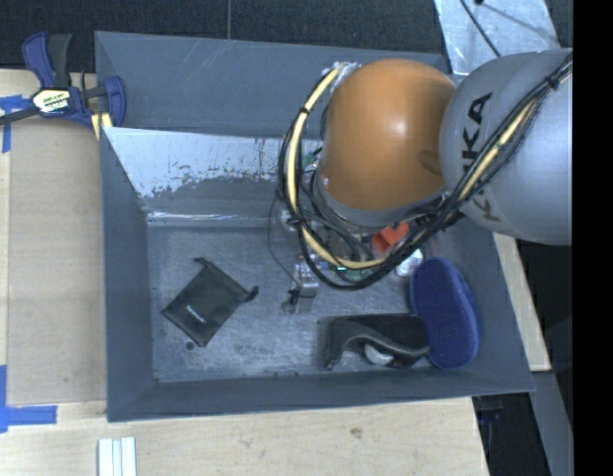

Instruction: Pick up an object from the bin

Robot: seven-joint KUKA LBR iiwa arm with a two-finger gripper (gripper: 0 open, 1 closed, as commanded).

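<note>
My gripper (304, 292) hangs low over the bin floor near the middle, below the orange dome, with bare floor under its tip. A flat black square pouch (205, 303) lies on the floor to its left, a short gap away. To its lower right, against the front wall, lies a black curved thing with a white part (376, 339). Nothing shows in the gripper.
A blue oval pad (446, 310) rests along the bin's right side, touching the black curved thing. A small red-orange piece (391, 235) and a white bit (410, 262) peek out beneath the arm's cables. The arm covers the bin's back right.
</note>
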